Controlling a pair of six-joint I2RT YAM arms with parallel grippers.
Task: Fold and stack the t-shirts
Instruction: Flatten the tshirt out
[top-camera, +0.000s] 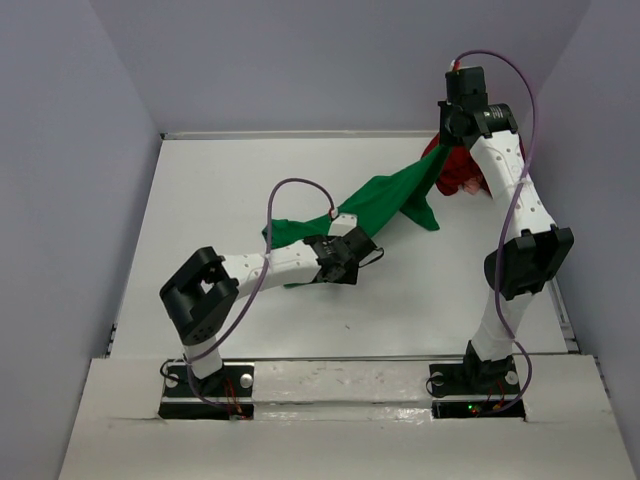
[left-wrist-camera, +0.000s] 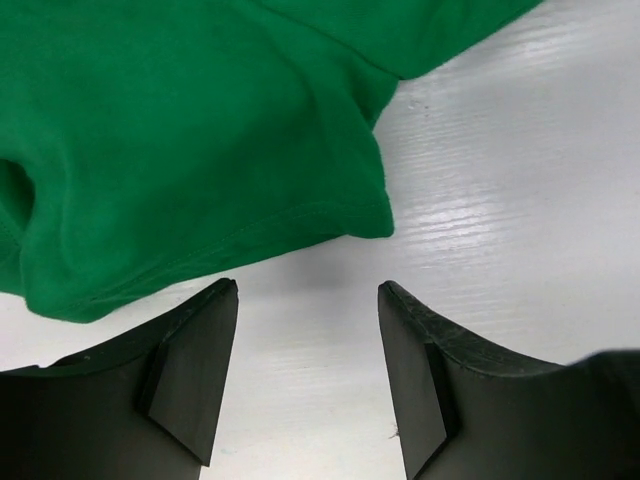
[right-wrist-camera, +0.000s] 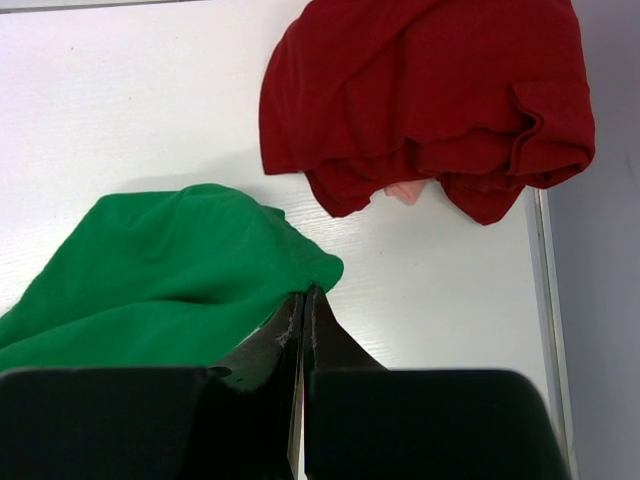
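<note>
The bright green t-shirt (top-camera: 385, 200) is stretched diagonally across the white table (top-camera: 220, 190), its far end lifted at the back right. My right gripper (top-camera: 444, 150) is shut on that end, and in the right wrist view the cloth (right-wrist-camera: 170, 280) is pinched at the tips (right-wrist-camera: 307, 292). The dark red t-shirt (top-camera: 462, 172) lies crumpled at the back right, just beyond it (right-wrist-camera: 430, 100). My left gripper (top-camera: 366, 247) is open with nothing between its fingers. It hovers over bare table (left-wrist-camera: 308, 290), just short of the green hem (left-wrist-camera: 200, 130).
Grey walls close in the table on the left, back and right. The table's right edge (right-wrist-camera: 545, 300) runs close beside the red shirt. A small pink patch (right-wrist-camera: 405, 192) shows under the red folds.
</note>
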